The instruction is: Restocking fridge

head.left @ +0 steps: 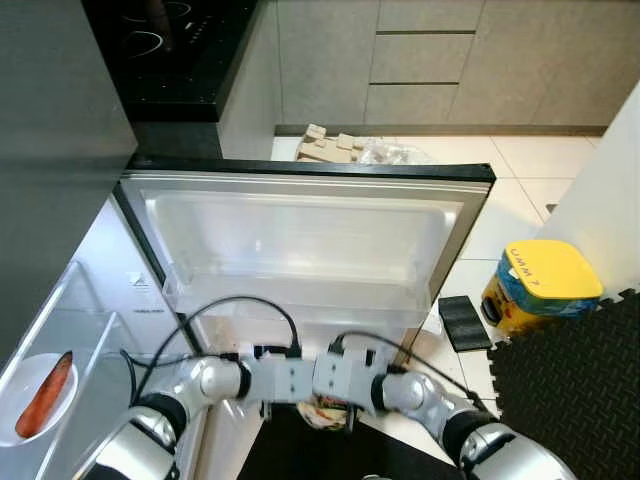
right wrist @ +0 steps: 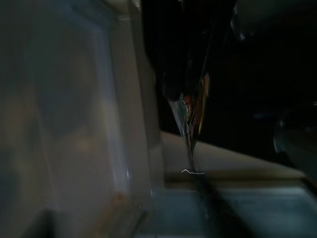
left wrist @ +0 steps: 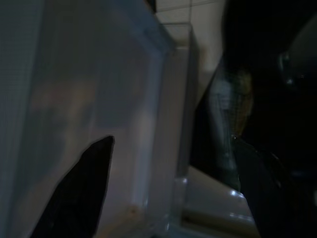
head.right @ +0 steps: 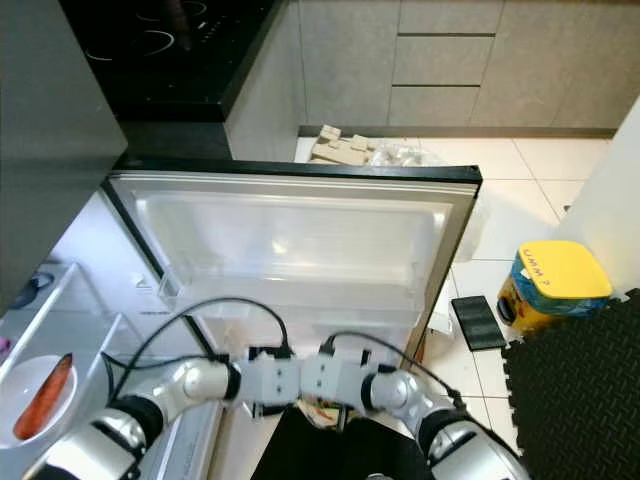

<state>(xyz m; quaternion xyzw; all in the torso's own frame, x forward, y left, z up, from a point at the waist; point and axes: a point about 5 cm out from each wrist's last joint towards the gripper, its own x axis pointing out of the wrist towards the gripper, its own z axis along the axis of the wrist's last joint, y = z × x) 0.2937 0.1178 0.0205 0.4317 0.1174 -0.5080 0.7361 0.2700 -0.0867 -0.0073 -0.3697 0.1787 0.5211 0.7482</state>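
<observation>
- Looking down from the head camera, I have both wrists meeting low at the near edge, just in front of the open fridge door [head.left: 300, 235]; the left gripper [head.left: 268, 408] and the right gripper [head.left: 338, 410] point down and are mostly hidden under their own wrists.
- Between them hangs a small crinkled packet [head.left: 320, 410], pale with printed colours. I judge this to be the item being restocked, but I cannot read what it is.
- In the right wrist view, the packet [right wrist: 192, 116] sits edge-on along the fingers, so I take the right gripper to be pinching it, its long axis running down from the claw.
- In the left wrist view, the left gripper's fingers [left wrist: 79, 191] stand apart with nothing between them, and the packet [left wrist: 237, 106] lies off to one side, near but not touching.
- The packet lies below and short of the door's lower shelf rail [head.left: 300, 300]; as I judge it, the next move is up and forward over that rail, and the right arm is the one to carry it.
- Further left, on a shelf inside the fridge, a carrot [head.left: 46, 394] lies on a white plate [head.left: 20, 425].
- Beyond the door's far edge sit cardboard pieces [head.left: 330, 146] on the floor, and a yellow-lidded tub [head.left: 540, 285] stands off to the right.
</observation>
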